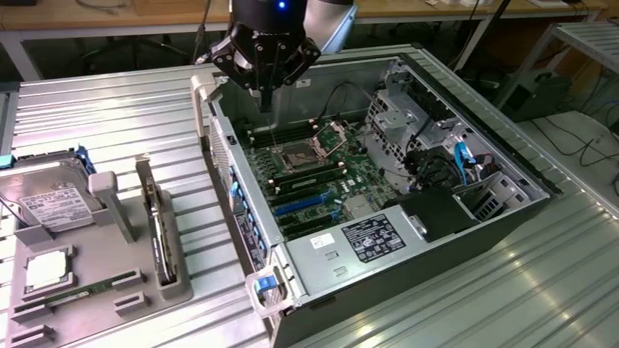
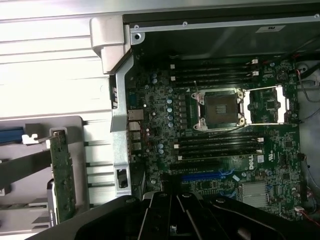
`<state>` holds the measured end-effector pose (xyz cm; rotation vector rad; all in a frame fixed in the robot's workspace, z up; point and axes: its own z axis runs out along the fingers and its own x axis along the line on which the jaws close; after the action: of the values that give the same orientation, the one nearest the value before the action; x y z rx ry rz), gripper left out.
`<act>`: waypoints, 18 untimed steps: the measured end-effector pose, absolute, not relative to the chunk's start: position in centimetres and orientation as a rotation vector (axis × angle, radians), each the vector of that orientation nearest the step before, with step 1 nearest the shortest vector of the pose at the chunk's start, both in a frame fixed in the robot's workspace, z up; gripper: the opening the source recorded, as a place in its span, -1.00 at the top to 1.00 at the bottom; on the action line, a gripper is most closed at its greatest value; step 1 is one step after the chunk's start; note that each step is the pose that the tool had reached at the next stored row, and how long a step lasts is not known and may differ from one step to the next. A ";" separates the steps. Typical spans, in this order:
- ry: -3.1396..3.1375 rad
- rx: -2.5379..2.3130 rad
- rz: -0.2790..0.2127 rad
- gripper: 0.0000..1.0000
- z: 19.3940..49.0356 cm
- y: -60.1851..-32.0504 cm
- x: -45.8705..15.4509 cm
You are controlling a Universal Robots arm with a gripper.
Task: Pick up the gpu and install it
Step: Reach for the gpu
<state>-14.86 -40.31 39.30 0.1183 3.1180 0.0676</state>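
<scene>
Your light comes from overhead and is cool and even. In the exterior view the ribbed metal table (image 1: 106,123) at the exterior view's left gleams pale with soft streaks of glare. The inside of the computer case (image 1: 488,119) sits darker, and the gripper (image 1: 263,101) reads as a near-black shape above it. In the wrist view that table (image 2: 50,65) burns out almost white, and the motherboard (image 2: 220,145) stays dim and bluish-green.

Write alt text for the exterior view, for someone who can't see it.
The robot's shut gripper hangs over an open computer case. The gpu stands edge-on in a grey holder at the exterior view's left, apart from the gripper.
</scene>
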 end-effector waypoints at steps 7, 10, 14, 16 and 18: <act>3.121 0.119 0.067 0.79 39.3 -40.4 -15.1; 3.122 0.119 0.067 0.79 39.3 -40.5 -15.3; 3.124 0.119 0.067 0.79 39.3 -40.6 -15.4; 3.125 0.119 0.067 0.79 39.3 -40.7 -15.5; 3.126 0.119 0.067 0.79 39.3 -40.7 -15.6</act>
<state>-15.58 -40.69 39.28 0.1190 3.1257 0.0672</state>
